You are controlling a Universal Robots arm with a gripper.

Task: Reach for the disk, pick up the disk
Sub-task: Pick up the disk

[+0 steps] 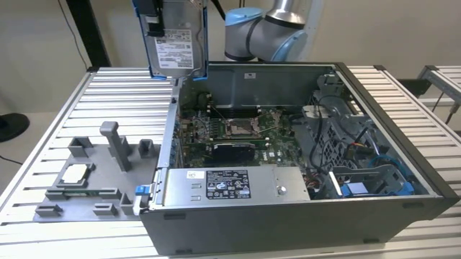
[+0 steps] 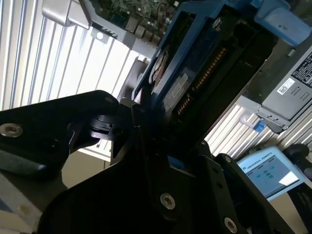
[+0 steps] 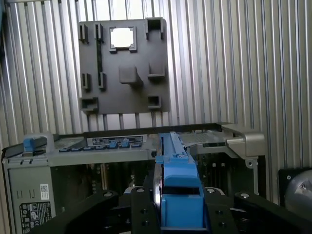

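The reach and the grasp both look done. The disk (image 1: 175,46) hangs upright in the air, its white label facing the exterior view and its blue bracket running down both edges. It sits over the far corner of the open computer case (image 1: 381,210), on the exterior view's left, beside the robot arm (image 1: 266,32).

In both wrist views the black jaws stand closed against the disk's two flat faces, with the blue bracket (image 3: 180,195) between them, so the hold seems firm. The disk appears to rest on nothing. The first wrist view looks past it down onto the case rim and the bench (image 1: 43,135), both well below.

The grey fixture plate (image 1: 79,189) lies on the bench beside the case, with a small square chip (image 1: 75,174) seated in it. The large silver box (image 1: 230,186) with its black-and-white label sits inside the case. By this reading the pick-up is complete, or very nearly so, and nothing of the task's two steps appears left.
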